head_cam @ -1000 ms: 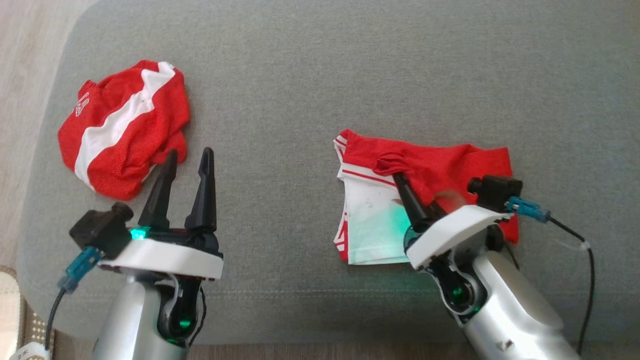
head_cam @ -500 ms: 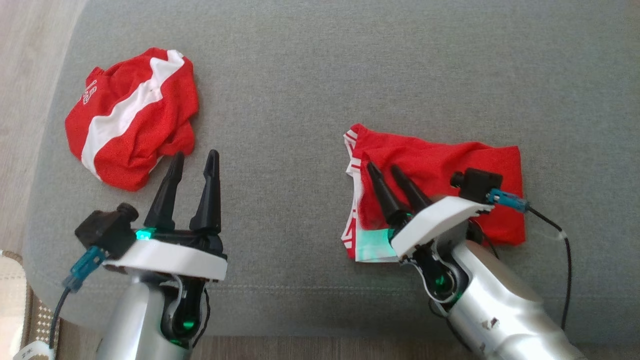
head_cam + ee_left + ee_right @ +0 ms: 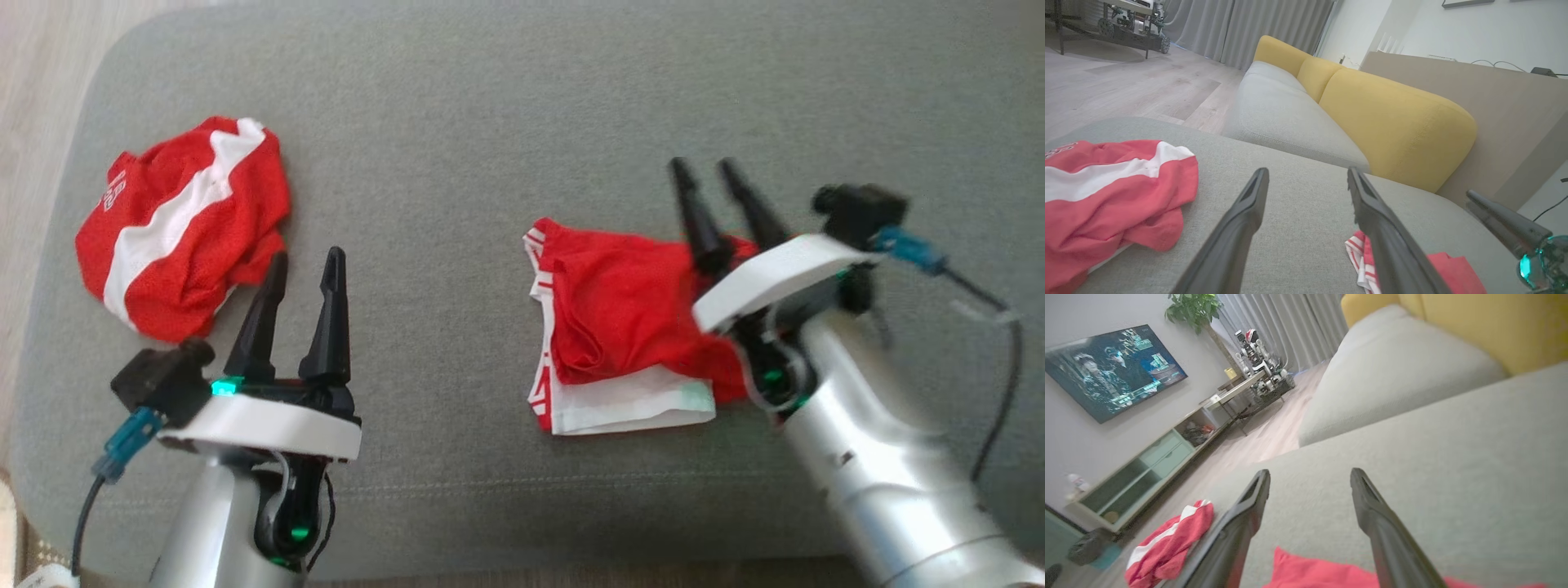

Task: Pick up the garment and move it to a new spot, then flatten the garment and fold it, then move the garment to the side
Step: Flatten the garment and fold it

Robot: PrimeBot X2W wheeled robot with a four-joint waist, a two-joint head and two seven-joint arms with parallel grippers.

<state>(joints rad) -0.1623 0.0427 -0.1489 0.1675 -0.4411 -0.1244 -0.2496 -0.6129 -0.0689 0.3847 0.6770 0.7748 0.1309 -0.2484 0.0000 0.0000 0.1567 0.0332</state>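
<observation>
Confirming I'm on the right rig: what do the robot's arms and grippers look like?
Both arms are silver-grey tubes topped by white wrist plates. The left gripper and right gripper each have two long black tapering fingers. Each wrist carries a small black camera with a teal connector and black cable; green lights glow beneath.

Red garment, white trim, folded, flat on grey sofa seat.
</observation>
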